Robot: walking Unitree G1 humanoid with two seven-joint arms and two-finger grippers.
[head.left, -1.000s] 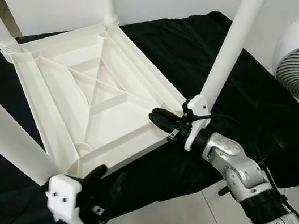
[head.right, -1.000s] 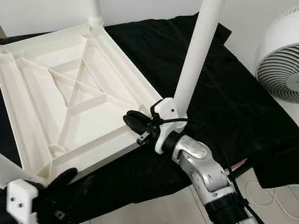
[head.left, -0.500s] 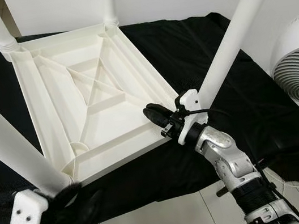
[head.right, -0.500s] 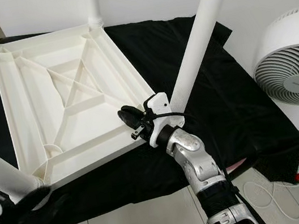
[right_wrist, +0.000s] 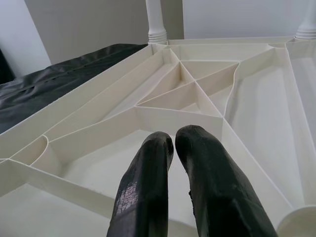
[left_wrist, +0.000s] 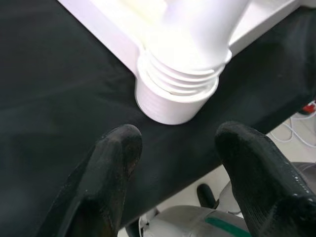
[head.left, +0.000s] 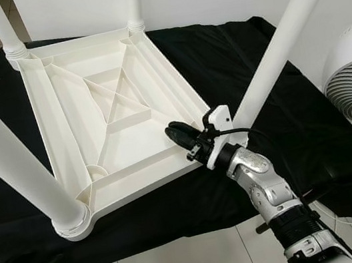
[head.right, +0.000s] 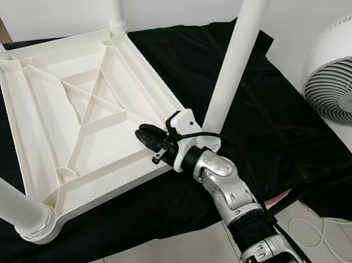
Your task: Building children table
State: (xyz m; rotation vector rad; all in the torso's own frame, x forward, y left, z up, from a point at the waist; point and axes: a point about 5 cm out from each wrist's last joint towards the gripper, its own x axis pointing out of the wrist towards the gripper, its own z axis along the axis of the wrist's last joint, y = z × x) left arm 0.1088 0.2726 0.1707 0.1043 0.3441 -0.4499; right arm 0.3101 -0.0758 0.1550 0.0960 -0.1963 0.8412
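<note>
White plastic table (head.left: 112,115) upturned, ribbed underside, legs (head.left: 4,153) skyward

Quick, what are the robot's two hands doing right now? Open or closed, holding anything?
Left end effector: open, holding nothing, just off the white plastic table leg.
Right end effector: shut, holding nothing, over the upturned white plastic tabletop.

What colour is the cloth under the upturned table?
Black cloth, plain; clearest in the left eye view.
</note>
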